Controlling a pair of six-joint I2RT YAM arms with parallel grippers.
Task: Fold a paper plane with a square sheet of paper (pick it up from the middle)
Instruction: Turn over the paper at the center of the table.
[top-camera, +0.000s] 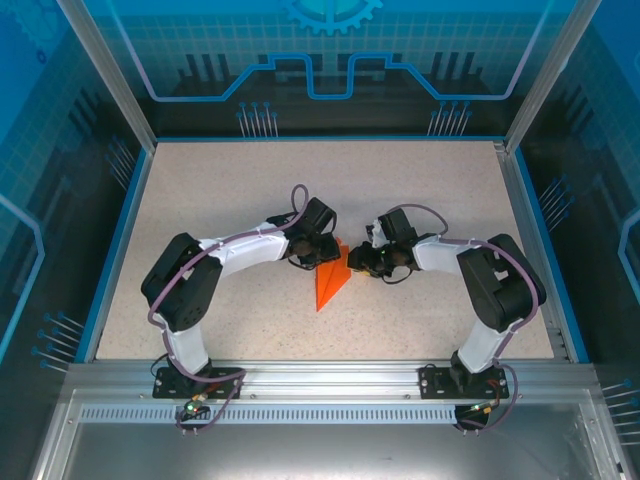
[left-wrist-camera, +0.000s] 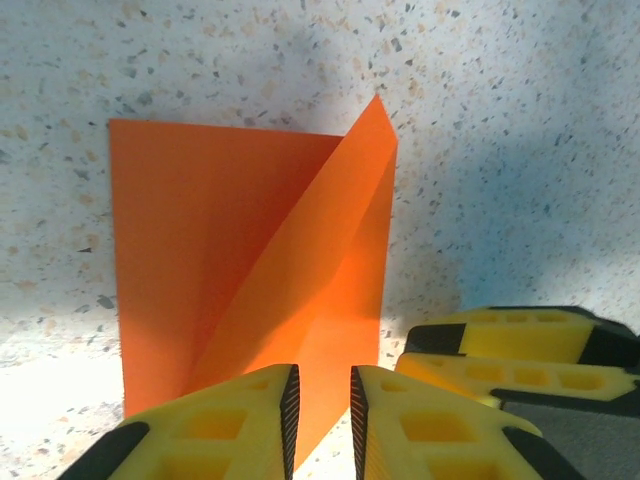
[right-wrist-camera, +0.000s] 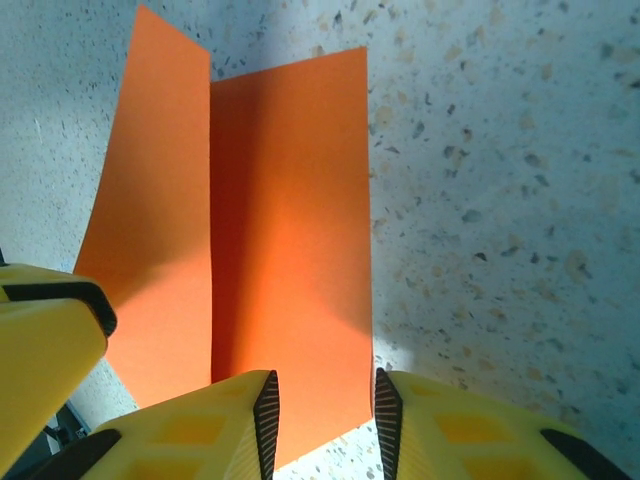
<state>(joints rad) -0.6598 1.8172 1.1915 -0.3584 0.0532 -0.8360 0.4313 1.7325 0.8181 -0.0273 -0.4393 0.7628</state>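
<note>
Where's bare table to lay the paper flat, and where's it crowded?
Free: far half of the table, up to the back wall; the near strip between the arm bases. Crowded: centre, where left fingers and right fingers meet over the orange paper.

The table (top-camera: 200, 200) has a pale, speckled, stone-like top with a blue rim along its left, far and right sides and a metal rail (top-camera: 320, 375) along the near edge. One thing lies on it, near the middle: orange paper (top-camera: 331, 285), folded into a narrow wedge whose point faces the near edge. In the left wrist view the paper (left-wrist-camera: 240, 260) shows a flat layer with a diagonal flap over it, the flap's tip reaching past the far edge. In the right wrist view the paper (right-wrist-camera: 280, 220) shows two long panels meeting at a straight crease.
</note>
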